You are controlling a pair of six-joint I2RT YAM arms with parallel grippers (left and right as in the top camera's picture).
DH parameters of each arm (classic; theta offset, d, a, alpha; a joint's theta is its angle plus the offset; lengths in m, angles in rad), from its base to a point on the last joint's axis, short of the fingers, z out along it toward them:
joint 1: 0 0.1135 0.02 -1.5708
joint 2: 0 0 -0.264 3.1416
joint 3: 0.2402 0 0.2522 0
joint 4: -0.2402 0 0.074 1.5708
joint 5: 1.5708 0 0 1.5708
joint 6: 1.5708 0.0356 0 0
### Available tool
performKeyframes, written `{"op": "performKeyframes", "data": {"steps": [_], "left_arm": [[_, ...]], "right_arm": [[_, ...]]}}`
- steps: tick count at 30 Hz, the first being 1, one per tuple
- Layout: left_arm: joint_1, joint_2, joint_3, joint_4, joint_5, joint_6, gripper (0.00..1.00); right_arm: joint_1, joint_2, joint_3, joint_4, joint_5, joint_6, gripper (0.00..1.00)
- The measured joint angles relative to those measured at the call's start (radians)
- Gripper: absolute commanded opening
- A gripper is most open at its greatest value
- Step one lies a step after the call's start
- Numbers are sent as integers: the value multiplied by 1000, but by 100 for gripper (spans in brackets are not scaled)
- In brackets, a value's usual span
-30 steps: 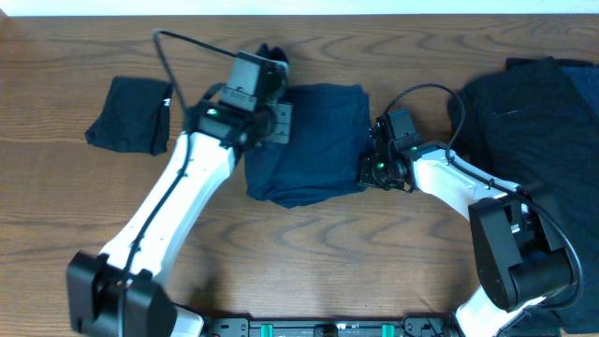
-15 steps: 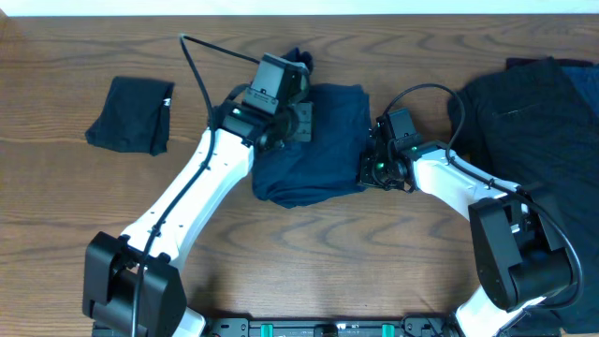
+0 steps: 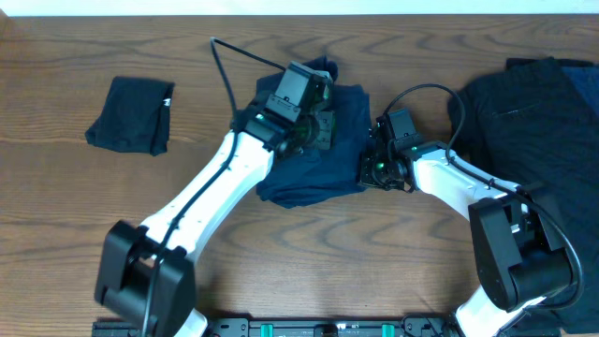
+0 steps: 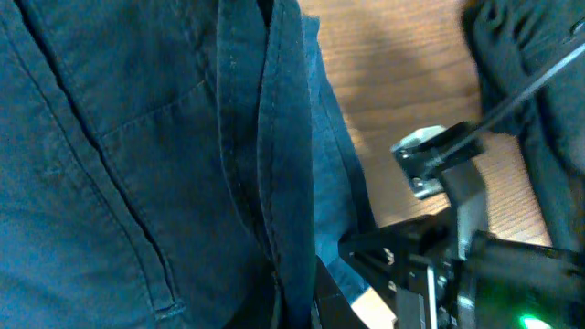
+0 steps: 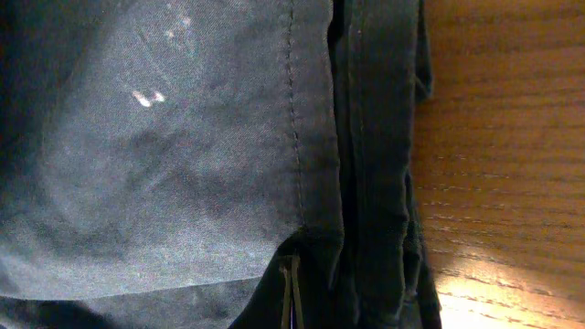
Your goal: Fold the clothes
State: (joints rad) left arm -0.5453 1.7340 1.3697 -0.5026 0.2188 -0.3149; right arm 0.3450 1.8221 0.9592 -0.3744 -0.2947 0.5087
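Navy garment pinched in left gripper

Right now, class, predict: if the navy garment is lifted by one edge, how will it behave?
Probably floppy: the navy garment lies in soft folds and creases. Likely light, since the cloth looks thin. Its stitched hems may stay slightly firmer than the rest.

Black garment: cut off at the right frame edge, overhead. Navy garment: upper left part hidden beneath the left arm; both wrist views crop it.
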Motion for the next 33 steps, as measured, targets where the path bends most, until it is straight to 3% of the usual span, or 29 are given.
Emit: {"op": "performKeyframes", "data": {"steps": [10,33], "left_arm": [[-26,82,0,110,8,-72,6],[-53,114,0,145,10,-124,6]], "right_arm": [[0,0,0,0,-2,0,3],[0,0,0,0,-3,0,3]]}}
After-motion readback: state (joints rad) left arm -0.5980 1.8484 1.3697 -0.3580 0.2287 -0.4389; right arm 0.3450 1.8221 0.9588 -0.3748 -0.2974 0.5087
